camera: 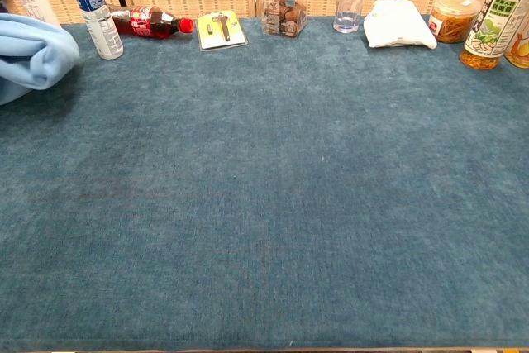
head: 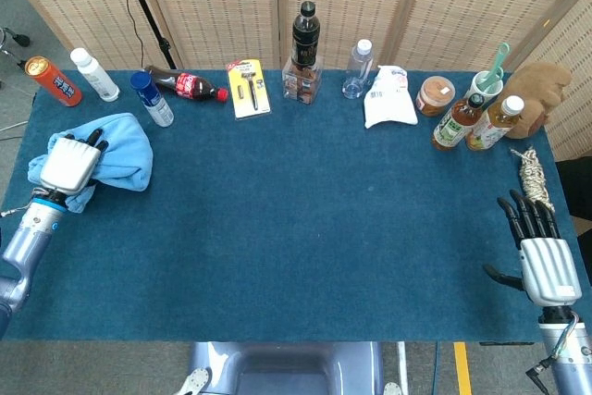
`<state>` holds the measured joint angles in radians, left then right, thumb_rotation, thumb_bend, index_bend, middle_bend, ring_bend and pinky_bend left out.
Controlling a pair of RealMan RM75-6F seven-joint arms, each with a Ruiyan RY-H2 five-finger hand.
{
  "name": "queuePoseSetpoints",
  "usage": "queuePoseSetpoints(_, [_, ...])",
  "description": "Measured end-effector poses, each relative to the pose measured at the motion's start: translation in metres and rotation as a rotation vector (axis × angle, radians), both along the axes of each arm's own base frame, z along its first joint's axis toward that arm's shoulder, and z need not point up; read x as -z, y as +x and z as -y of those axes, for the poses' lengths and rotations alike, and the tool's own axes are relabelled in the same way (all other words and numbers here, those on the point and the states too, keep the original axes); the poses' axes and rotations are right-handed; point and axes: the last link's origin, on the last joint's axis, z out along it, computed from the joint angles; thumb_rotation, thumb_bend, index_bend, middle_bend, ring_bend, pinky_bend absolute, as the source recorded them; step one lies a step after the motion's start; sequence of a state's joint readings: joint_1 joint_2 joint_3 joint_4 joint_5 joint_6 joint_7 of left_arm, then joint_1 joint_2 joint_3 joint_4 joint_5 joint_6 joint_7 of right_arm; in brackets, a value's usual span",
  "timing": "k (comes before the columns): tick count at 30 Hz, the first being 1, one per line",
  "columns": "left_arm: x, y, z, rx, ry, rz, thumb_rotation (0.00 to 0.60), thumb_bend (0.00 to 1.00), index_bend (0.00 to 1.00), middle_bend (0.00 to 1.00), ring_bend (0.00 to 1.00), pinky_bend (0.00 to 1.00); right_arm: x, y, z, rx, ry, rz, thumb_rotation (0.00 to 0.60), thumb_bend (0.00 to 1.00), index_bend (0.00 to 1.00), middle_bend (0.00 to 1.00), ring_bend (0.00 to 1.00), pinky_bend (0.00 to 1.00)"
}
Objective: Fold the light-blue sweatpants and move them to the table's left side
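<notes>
At the surface's [head: 305,228] left edge the left hand [head: 70,164] grips the bundled light-blue sweatpants [head: 116,156], apparently for set-down beside the blue-capped bottle [head: 151,99], while far right the right hand [head: 541,252] hovers empty, fingers spread.

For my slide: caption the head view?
Left hand holds bundled sweatpants at table's left side.

The left robot hand [head: 72,162] reaches forward and inward from its forearm, back plate facing up, dark fingers [head: 85,138] curled down into the light-blue sweatpants [head: 125,150] bunched beneath and beside it. The right robot hand [head: 546,261] hangs apart, holding nothing, back upward, its fingers [head: 529,213] straight and slightly spread, thumb out sideways.
</notes>
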<state>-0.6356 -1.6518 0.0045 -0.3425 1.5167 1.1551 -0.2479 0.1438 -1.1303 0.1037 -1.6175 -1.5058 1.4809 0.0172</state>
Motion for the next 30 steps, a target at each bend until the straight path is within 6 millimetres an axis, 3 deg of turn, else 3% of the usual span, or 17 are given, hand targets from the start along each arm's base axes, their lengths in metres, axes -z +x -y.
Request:
queuePoseSetpoints(2, [0.002,0.000,0.002,-0.009,-0.014,0.042,0.174,0.11,0.00,0.00,0.00,0.07,-0.001,0.000,0.000,0.000,-0.001,0.003,0.600,0.00,0.00,0.00,0.00,0.00])
queuePoseSetpoints(5, [0.002,0.001,0.007,-0.017,-0.028,0.109,0.136,0.04,0.00,0.00,0.00,0.02,-0.002,0.001,-0.001,-0.001,-0.002,0.008,0.600,0.00,0.00,0.00,0.00,0.00])
queuePoseSetpoints(12, [-0.007,0.012,0.033,0.015,-0.033,0.324,0.063,0.02,0.00,0.00,0.00,0.00,-0.005,0.004,-0.003,-0.010,-0.008,0.016,0.600,0.00,0.00,0.00,0.00,0.00])
queuePoseSetpoints(16, [-0.018,0.020,0.065,0.030,-0.021,0.483,0.047,0.02,0.00,0.00,0.00,0.00,-0.007,0.005,-0.004,-0.017,-0.013,0.017,0.600,0.00,0.00,0.00,0.00,0.00])
queuePoseSetpoints(19, [-0.028,0.022,0.088,0.025,0.002,0.558,0.089,0.02,0.00,0.00,0.00,0.00,-0.009,0.006,-0.005,-0.020,-0.017,0.020,0.600,0.00,0.00,0.00,0.00,0.00])
queuePoseSetpoints(24, [-0.043,0.015,0.135,-0.036,0.068,0.628,0.231,0.02,0.00,0.00,0.00,0.00,-0.013,0.007,-0.007,-0.028,-0.028,0.013,0.600,0.00,0.00,0.00,0.00,0.00])
queuePoseSetpoints(30, [-0.050,0.003,0.192,-0.135,0.173,0.626,0.314,0.02,0.00,0.00,0.00,0.00,-0.018,0.006,-0.009,-0.030,-0.053,-0.045,0.600,0.00,0.00,0.00,0.00,0.00])
